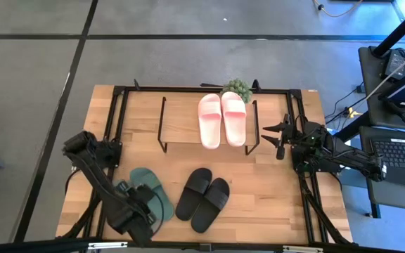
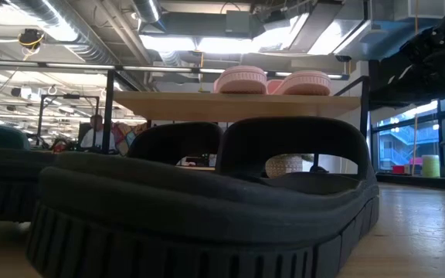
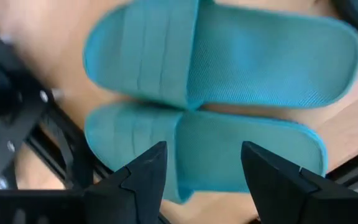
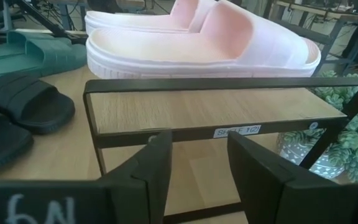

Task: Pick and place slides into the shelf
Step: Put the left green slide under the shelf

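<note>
step: pink slides (image 1: 222,119) already sit on the shelf (image 1: 181,121) at its right end; green and black pairs not yet shelved; judging by the arm positions, the green pair is the one being reached for now
green slides (image 1: 153,199): on the table, front left, side by side, just left of the black pair; left wrist view shows both of them right under the fingers
black slides (image 1: 202,199): on the table front centre, pair touching, angled; they fill the low view up close; untouched
shelf: back centre of the table; left part of the top board bare, so room for more pairs; a small potted plant (image 1: 238,88) sits just behind its right end
left gripper (image 1: 146,213): hovering over the green pair at the front-left; fingers (image 3: 143,176) about half open, gap lined up over the nearer green slide; holding nothing; contact cannot be told, looks just above
right gripper (image 1: 278,138): waiting at the right end of the shelf, pointing at it; jaws parted, empty, touching nothing; right wrist view looks along the top board towards the pink pair
next move: likely lower the left gripper and close across a green slide's strap or edge; then lift and carry back to the bare board left of the pink pair; needs a firm pinch since rubber flexes
risk: grabbing one slide may drag its twin; black pair close by on the right
</note>
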Action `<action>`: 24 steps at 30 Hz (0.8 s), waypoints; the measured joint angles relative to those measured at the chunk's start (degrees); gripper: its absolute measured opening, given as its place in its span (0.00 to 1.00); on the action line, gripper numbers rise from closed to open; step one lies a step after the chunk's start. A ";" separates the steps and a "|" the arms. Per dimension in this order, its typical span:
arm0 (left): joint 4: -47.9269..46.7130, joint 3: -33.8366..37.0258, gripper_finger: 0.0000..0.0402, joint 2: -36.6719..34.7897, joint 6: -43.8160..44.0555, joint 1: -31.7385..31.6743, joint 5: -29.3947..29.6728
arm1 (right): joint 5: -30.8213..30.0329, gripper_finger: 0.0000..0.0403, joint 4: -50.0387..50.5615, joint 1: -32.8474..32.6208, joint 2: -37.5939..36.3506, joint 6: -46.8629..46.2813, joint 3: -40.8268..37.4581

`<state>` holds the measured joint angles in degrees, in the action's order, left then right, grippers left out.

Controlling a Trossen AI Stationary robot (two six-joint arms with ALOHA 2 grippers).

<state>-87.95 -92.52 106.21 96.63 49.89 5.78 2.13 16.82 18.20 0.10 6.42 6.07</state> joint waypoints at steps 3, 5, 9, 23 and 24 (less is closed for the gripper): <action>-0.05 -0.56 0.49 3.43 2.24 0.02 -3.56 | -0.02 0.39 0.02 0.01 0.00 0.06 0.00; -0.08 -0.56 0.49 5.65 2.93 0.04 -5.79 | -0.02 0.39 0.02 0.00 0.00 0.06 0.00; -0.11 -0.56 0.49 9.07 4.12 0.02 -9.52 | -0.02 0.39 0.00 0.00 0.00 0.06 0.00; -2.15 1.84 0.49 11.34 9.72 0.37 -11.96 | 0.00 0.39 -0.13 0.00 0.00 -0.17 0.00; -2.12 1.93 0.49 11.34 10.58 0.52 -12.20 | 0.00 0.39 -0.15 0.01 0.00 -0.18 0.00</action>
<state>-90.07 -90.59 117.56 107.21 50.41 -6.43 2.13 16.67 18.21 0.10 6.24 6.07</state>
